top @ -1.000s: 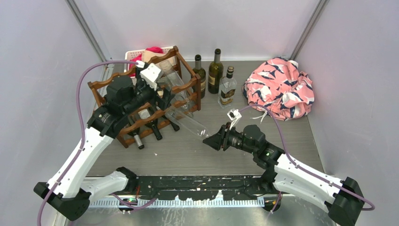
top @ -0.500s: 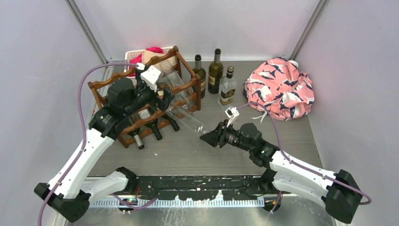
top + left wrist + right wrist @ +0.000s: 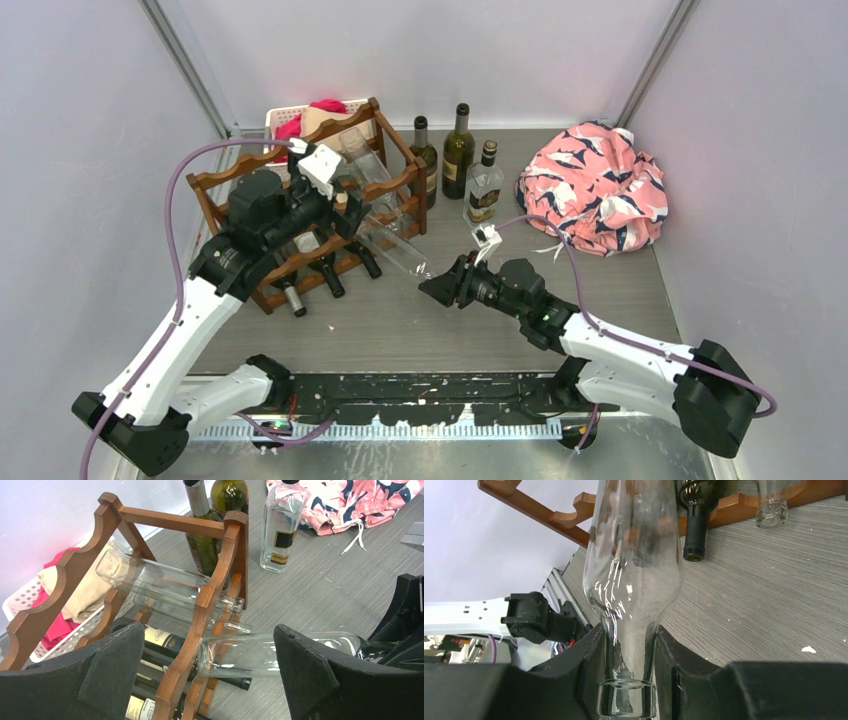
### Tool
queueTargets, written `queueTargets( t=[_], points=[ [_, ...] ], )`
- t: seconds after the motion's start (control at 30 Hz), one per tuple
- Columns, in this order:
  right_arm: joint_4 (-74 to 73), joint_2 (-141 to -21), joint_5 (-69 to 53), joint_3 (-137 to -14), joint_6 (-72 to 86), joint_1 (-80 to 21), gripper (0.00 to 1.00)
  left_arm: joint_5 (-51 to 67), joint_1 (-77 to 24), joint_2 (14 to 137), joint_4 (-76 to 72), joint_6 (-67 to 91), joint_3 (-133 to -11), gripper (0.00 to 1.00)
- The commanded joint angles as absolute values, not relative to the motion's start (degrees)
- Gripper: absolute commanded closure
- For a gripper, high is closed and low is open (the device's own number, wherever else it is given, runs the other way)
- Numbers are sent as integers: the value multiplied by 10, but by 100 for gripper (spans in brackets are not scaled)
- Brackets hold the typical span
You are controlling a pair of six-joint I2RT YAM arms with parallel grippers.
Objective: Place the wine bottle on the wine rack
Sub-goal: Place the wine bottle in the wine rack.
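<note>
One wine rack (image 3: 172, 522); three upright bottles (image 3: 458, 150) beside.

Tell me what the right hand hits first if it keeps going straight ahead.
Likely the wine rack; the clear bottle that the right hand grips leads into it. Depth unclear.

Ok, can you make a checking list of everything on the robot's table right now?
Surface: grey table, nothing spilled seen.
Job's things: clear wine bottle, base at the wine rack's front rail; dark bottles already lie in it.
Clutter: three upright bottles, pink cloth, white basket of clothes.
Grippers: right fingers shut on the clear bottle's neck; left fingers open by the rack, empty.
Cables: purple cable along each arm.
Surroundings: plain pale walls.
</note>
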State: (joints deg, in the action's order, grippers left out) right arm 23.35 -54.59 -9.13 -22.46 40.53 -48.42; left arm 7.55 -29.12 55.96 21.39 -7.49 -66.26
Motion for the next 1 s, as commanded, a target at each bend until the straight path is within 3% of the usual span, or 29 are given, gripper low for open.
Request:
queueTargets(
  t=[0.0,0.97],
  points=[
    [370,-555,-70,-242,407,-489,99,80,-287,547,167,-74,-658,0],
    [494,-687,7,-269,380,-555,99,73,-287,538,145,-76,-628,0]
  ],
)
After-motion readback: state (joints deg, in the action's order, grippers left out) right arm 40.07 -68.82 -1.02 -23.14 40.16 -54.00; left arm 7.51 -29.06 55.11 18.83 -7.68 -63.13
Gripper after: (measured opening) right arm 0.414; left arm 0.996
